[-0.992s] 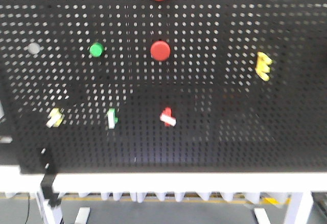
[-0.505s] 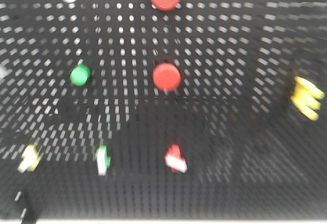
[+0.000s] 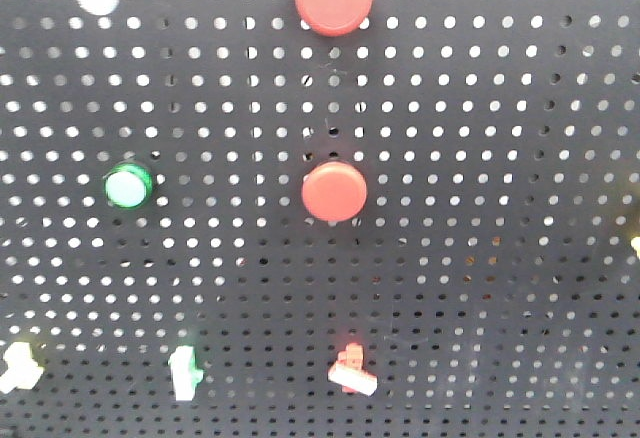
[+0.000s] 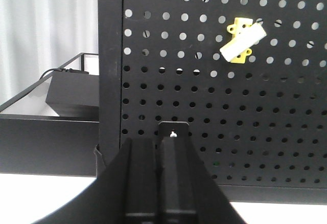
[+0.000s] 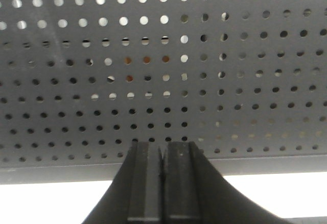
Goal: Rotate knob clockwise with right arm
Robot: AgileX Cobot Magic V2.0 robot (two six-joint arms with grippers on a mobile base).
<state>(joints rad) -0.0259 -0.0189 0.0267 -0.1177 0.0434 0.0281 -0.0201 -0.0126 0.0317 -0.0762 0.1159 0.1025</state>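
1. Three lever knobs sit in the lower row of the pegboard. The red knob at centre looks the likely target, though I cannot tell for sure. The green knob is to its left and the yellow knob is far left.
2. Right end effector: fingers together and low, facing bare board just above the tabletop. No knob shows in its view, so it is apart and unaligned.
3. Step: approach, with nothing gripped. Next: centre on the knob, part the fingers, close on the lever, twist clockwise.
4. Left end effector: fingers together, near the board's left edge.

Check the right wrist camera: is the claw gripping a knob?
No, the right claw is shut on nothing, facing only the pegboard.
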